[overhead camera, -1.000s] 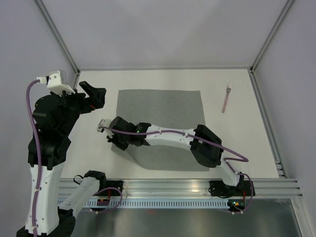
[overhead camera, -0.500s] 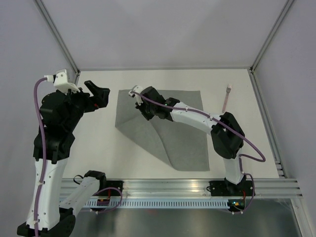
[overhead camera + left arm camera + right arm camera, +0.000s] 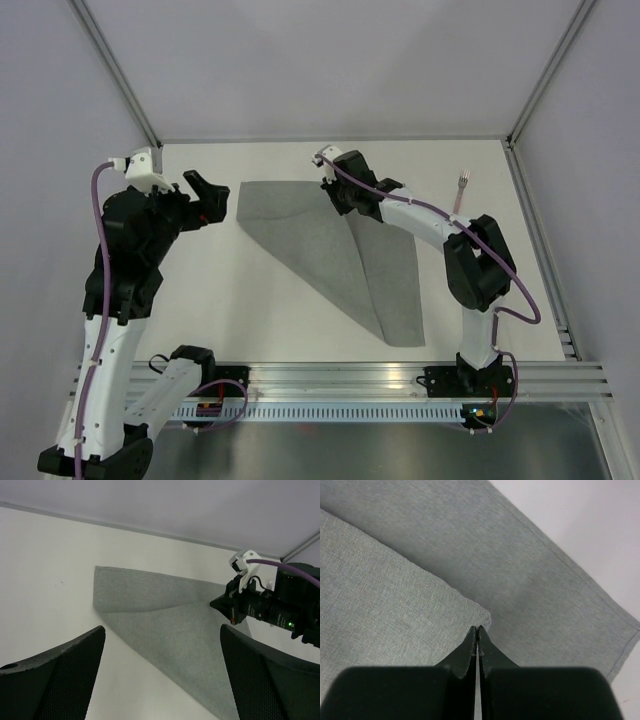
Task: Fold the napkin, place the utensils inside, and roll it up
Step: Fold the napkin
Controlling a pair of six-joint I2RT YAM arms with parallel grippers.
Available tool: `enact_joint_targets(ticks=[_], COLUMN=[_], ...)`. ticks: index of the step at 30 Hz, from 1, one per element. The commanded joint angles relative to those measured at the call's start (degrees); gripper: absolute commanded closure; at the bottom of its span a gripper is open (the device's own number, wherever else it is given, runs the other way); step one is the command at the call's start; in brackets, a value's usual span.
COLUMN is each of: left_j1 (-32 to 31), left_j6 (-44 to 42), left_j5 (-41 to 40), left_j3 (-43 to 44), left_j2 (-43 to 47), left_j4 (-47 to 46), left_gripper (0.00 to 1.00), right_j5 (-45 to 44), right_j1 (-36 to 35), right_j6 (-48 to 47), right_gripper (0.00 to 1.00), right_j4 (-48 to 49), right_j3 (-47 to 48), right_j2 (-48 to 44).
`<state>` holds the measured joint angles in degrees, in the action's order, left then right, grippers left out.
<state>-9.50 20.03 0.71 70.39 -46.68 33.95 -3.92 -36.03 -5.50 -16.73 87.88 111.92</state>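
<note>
The plain mid-grey square fabric napkin (image 3: 340,250) lies on the white table (image 3: 250,300), one corner folded diagonally over towards its far edge. The right gripper (image 3: 478,630) is clenched on that lifted corner. The left gripper (image 3: 162,630) hovers just left of the napkin, spread wide and holding nothing. A slender pale fork (image 3: 459,198) lies by the table's far right corner, well apart from the napkin.

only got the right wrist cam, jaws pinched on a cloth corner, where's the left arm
Observer: The left gripper hangs open beside the napkin's far-left corner, holding nothing.
Operator: and the fork
Observer: The fork lies on the table right of the napkin, apart from it.
Operator: how's the fold overall
Observer: The right gripper holds its corner near the middle of the far edge; the napkin narrows to the near right.
</note>
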Motion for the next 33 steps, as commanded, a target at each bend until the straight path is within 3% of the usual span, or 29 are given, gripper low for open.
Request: enact_joint_targets(ticks=[1, 33], left_j1=[-0.26, -0.17], left_j6=[-2.81, -2.98], left_j5=[1.93, 1.57], left_j3=[-1.74, -4.56], left_j2=[0.62, -0.61], left_j4=[-3.28, -4.51], left_gripper=[0.00, 0.00], right_j5=[-1.97, -3.55], right_j1=[1.84, 16.08], right_j6=[-1.18, -3.29], right_gripper=[1.00, 1.00], right_j4=[2.84, 6.80], right_j3=[0.01, 1.95], right_j2=[-0.92, 4.01])
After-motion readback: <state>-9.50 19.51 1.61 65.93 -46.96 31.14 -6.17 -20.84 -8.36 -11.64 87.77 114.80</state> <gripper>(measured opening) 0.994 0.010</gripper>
